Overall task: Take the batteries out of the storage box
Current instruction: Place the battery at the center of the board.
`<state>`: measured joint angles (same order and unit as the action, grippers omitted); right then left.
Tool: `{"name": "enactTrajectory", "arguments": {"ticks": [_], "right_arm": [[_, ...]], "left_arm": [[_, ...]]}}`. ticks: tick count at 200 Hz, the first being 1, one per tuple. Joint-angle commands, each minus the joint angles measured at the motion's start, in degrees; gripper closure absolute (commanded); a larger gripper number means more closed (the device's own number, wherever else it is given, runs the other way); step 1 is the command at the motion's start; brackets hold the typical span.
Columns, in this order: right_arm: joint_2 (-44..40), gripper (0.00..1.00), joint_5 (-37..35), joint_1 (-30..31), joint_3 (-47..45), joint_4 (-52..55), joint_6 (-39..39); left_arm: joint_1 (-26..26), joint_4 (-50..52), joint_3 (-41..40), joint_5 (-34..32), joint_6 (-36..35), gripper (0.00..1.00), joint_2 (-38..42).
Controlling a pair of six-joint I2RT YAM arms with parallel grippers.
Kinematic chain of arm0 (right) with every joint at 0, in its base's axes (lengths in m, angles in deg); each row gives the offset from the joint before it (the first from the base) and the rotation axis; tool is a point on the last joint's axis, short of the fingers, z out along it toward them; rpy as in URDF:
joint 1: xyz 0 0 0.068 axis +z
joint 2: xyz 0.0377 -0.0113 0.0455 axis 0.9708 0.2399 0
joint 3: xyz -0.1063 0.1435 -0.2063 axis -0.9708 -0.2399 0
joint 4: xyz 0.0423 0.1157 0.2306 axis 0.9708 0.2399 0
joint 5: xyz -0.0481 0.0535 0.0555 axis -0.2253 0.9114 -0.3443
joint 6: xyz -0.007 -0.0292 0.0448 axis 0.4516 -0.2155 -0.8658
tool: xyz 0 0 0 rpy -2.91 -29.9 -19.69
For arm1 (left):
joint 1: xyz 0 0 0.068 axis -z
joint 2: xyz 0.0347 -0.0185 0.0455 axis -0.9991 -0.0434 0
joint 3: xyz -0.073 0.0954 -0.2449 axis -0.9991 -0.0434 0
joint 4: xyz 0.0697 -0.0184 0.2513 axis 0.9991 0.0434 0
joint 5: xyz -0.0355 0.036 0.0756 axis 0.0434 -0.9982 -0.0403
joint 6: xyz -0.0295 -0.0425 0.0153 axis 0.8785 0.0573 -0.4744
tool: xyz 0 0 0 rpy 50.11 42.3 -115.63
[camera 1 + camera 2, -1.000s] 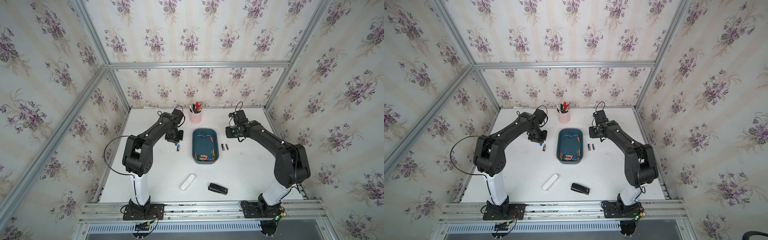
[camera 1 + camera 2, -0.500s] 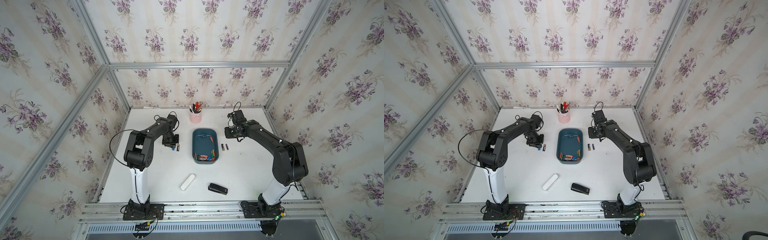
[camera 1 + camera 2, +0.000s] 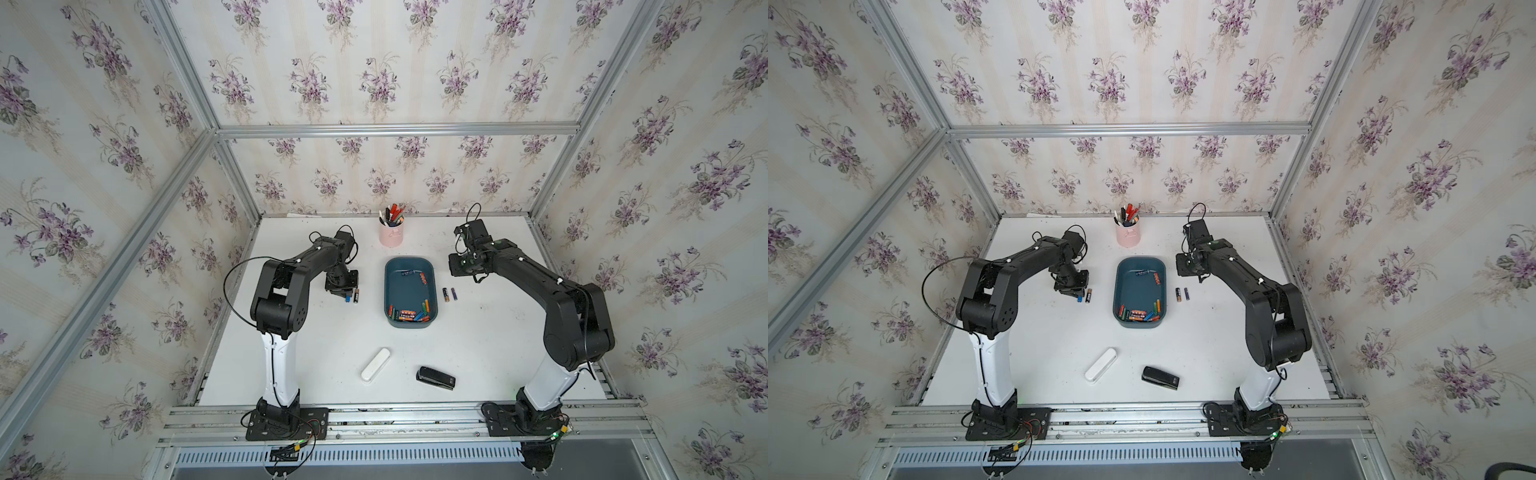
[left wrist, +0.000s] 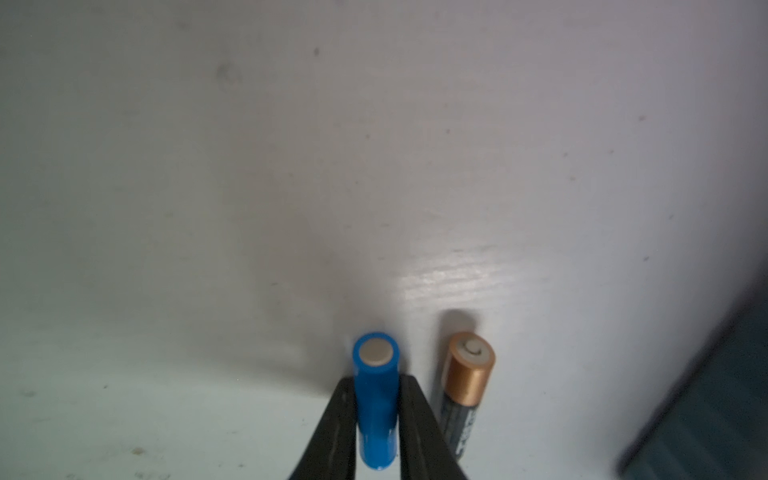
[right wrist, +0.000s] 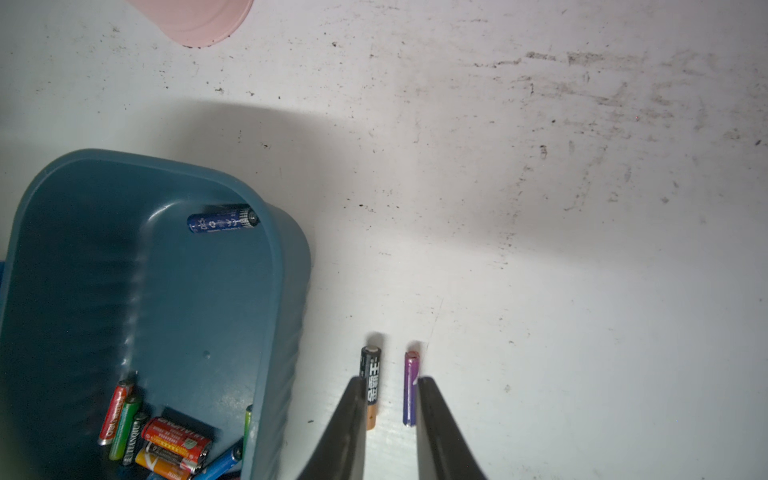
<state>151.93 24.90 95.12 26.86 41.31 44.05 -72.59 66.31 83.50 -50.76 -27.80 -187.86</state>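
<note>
The teal storage box [image 3: 405,291] [image 3: 1138,286] [image 5: 187,299] sits mid-table with several batteries [image 3: 409,315] [image 5: 166,440] piled at its near end and a dark blue one [image 5: 222,222] at the far end. Left of the box, my left gripper [image 4: 377,380] [image 3: 347,294] is down at the table. Its fingers press both sides of a blue battery [image 4: 376,361] [image 3: 1079,298] beside a black-and-copper battery [image 4: 467,374] [image 3: 355,296]. Right of the box, my right gripper [image 5: 392,380] [image 3: 457,268] hangs open above a black-and-orange battery [image 5: 371,374] and a purple battery [image 5: 410,386], holding nothing.
A pink pen cup [image 3: 391,235] stands behind the box. A white oblong case [image 3: 375,364] and a black stapler [image 3: 435,378] lie toward the front edge. Aluminium frame posts and wallpapered walls close in the table on three sides.
My left gripper has come down to the table with the blue battery, next to the black-and-copper one. The right arm has hardly moved.
</note>
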Motion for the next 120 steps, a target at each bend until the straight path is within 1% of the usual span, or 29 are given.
{"name": "enactTrajectory", "arguments": {"ticks": [1,80,98,120], "right_arm": [[0.0,0.74,-0.6,0.2,0.3,0.7,0.1],[0.0,0.74,-0.4,1.1,0.9,0.8,0.4],[0.4,0.73,-0.5,2.0,2.2,1.2,0.4],[2.0,0.73,-2.7,4.4,5.6,3.5,0.3]], "left_arm": [[0.0,0.2,-0.1,0.5,-0.6,0.74,0.2],[-0.1,1.8,1.7,-0.2,-0.9,0.7,1.1],[-0.1,2.5,2.2,-1.1,-0.7,0.69,1.2],[-0.2,3.1,2.9,-1.7,-0.8,0.69,1.5]]}}
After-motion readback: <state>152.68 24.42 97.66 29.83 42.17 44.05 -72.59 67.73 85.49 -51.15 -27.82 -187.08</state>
